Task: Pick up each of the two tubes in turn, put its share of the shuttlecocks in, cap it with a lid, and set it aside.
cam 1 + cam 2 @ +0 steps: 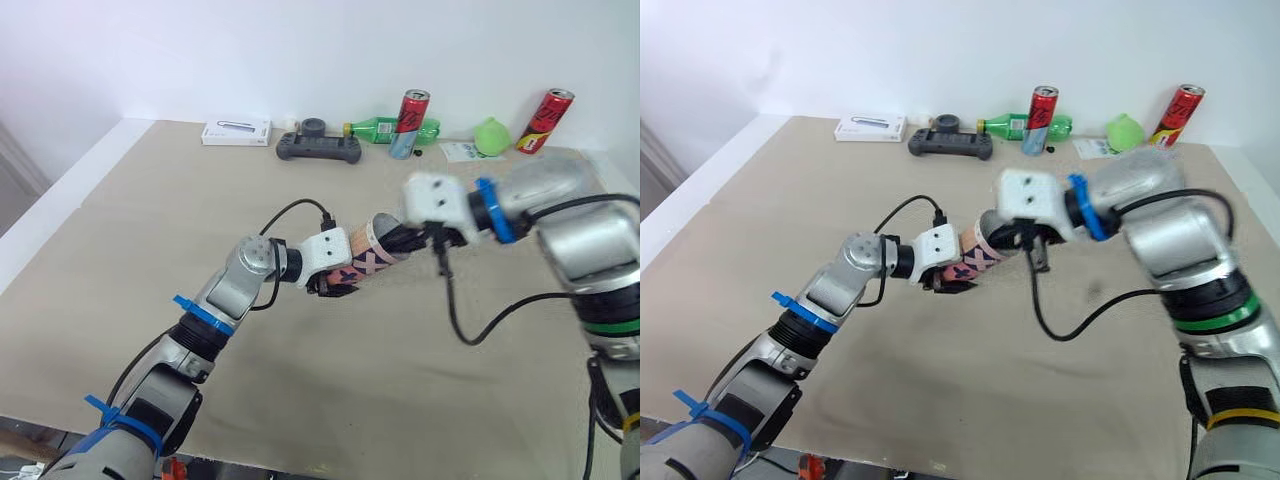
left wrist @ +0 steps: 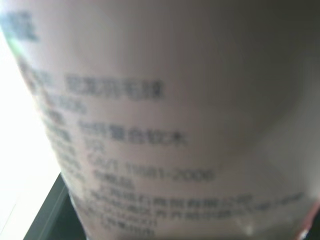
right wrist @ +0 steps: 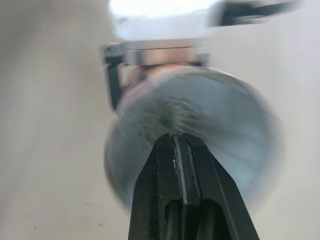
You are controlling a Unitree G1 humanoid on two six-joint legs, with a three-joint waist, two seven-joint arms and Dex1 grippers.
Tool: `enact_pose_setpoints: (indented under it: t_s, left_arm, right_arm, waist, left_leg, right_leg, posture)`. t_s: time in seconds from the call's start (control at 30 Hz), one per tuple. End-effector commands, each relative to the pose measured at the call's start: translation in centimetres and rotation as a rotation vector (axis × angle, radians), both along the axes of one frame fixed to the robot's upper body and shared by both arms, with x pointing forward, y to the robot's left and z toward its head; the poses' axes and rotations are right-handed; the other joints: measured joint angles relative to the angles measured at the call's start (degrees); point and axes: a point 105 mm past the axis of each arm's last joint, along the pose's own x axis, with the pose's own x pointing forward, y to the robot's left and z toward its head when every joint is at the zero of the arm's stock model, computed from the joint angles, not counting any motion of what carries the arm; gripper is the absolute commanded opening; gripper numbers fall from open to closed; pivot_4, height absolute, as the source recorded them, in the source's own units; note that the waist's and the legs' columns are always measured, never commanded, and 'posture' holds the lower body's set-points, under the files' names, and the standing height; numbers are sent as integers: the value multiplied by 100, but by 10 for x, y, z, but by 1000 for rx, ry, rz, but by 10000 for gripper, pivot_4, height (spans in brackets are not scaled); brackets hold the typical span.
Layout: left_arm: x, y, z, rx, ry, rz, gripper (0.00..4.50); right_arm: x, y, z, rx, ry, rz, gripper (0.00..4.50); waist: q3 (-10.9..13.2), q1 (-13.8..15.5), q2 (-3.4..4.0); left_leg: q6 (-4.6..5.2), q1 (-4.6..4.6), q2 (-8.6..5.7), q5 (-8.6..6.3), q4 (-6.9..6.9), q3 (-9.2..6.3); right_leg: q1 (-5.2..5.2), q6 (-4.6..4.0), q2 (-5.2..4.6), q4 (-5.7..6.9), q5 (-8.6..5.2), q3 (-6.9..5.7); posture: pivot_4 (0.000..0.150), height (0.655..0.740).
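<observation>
The tube [image 2: 165, 125] is so near the left wrist camera that its printed lines are blurred. Only some words can be read, and both its ends are cut off by the picture's edges. In the head views the left gripper [image 1: 328, 284] is mostly covered by its white wrist housing [image 1: 325, 252] and by the tube, so the fingers show only as dark bits. The right gripper [image 3: 176, 141] meets the tube's open mouth, and there the head views hide its fingertips. In the right wrist view the inside of the tube is smeared, and what lies in it cannot be told. The print on the white box [image 1: 236, 131] is too small to read.
</observation>
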Motion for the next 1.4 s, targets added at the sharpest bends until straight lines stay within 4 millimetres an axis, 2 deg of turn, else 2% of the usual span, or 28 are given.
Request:
enact_pose_setpoints:
  t_s: [0.03,0.17,0.2,0.23,0.33,0.37,0.4,0.47,0.57,0.7,0.9,1.17,1.4]
  left_arm:
    - [0,-2,20,-114,-34,18,30470]
    - [0,-7,34,-256,-33,46,30470]
    - [-1,-8,33,-290,-28,57,30470]
    - [-3,-9,32,-318,-27,63,30470]
    - [-9,-14,31,-407,-4,71,30470]
    - [-11,-15,31,-428,3,72,30470]
    - [-15,-16,28,-459,16,71,30470]
    - [-19,-17,23,-498,27,79,30470]
    - [-22,-17,18,-544,22,108,30470]
    - [-23,-18,1,-582,13,177,30470]
    - [-22,-22,-27,-578,56,223,30470]
    - [-23,-24,-39,-575,61,237,30470]
    - [-23,-25,-42,-579,62,242,30470]
  right_arm:
    - [-25,-27,31,109,-4,-41,237]
    - [-51,-69,21,127,110,-171,237]
    - [-55,-85,16,110,138,-239,237]
    - [-57,-101,10,82,156,-303,6411]
    - [-64,-141,-5,-30,204,-453,15661]
    - [-66,-152,-9,-68,216,-486,20987]
    - [-70,-173,-19,-151,242,-549,25817]
    - [-80,-201,-32,-253,291,-618,31889]
    - [-93,-227,-43,-335,345,-665,44067]
    - [-108,-259,-62,-447,434,-728,44067]
    - [-114,-274,-83,-501,506,-729,44067]
    - [-111,-275,-105,-495,563,-703,44067]
    - [-108,-277,-141,-461,625,-722,44067]
  waist:
    - [3,21,-6]
    - [7,26,-12]
    - [6,25,-11]
    - [6,24,-10]
    - [5,9,-6]
    - [6,0,-9]
    - [6,-10,-8]
    - [5,-5,-6]
    - [8,-9,-11]
    - [12,-13,-17]
    - [15,-21,-22]
    - [15,-15,-18]
    - [14,-7,-16]
  left_leg:
    - [0,-1,-1,0,0,-3]
    - [4,-4,-6,-3,1,-14]
    - [5,-4,-9,-3,2,-10]
    - [5,-3,-9,-4,2,-6]
    - [6,9,-6,-4,1,17]
    - [6,18,-7,-4,1,20]
    - [5,27,-1,-4,3,30]
    - [5,32,1,-1,4,39]
    - [3,37,0,6,12,43]
    - [3,41,-4,5,20,62]
    - [2,41,-4,5,33,70]
    - [4,34,-7,2,41,70]
    - [3,35,-8,2,47,70]
  right_leg:
    - [0,0,-1,-1,-1,-2]
    - [9,3,-11,-5,-7,-12]
    - [8,4,-16,-4,-7,-11]
    - [8,5,-17,-5,-7,-10]
    - [10,5,-21,-4,1,-2]
    - [16,5,-20,-3,0,3]
    - [20,-6,-16,-3,2,6]
    - [20,-23,-12,-2,3,12]
    - [27,-19,-6,-2,7,24]
    - [28,-11,-12,-3,15,40]
    - [31,-6,-10,-2,18,45]
    - [30,-1,-11,-3,20,46]
    - [35,4,-10,-3,23,46]
  posture:
    - [1500,7395]
    - [1500,7395]
    - [1500,7395]
    - [1500,7395]
    - [1500,7395]
    - [1500,7395]
    - [1500,7395]
    - [1500,7395]
    - [1500,7395]
    - [1500,7395]
    - [1500,7395]
    - [1500,7395]
    - [1500,7395]
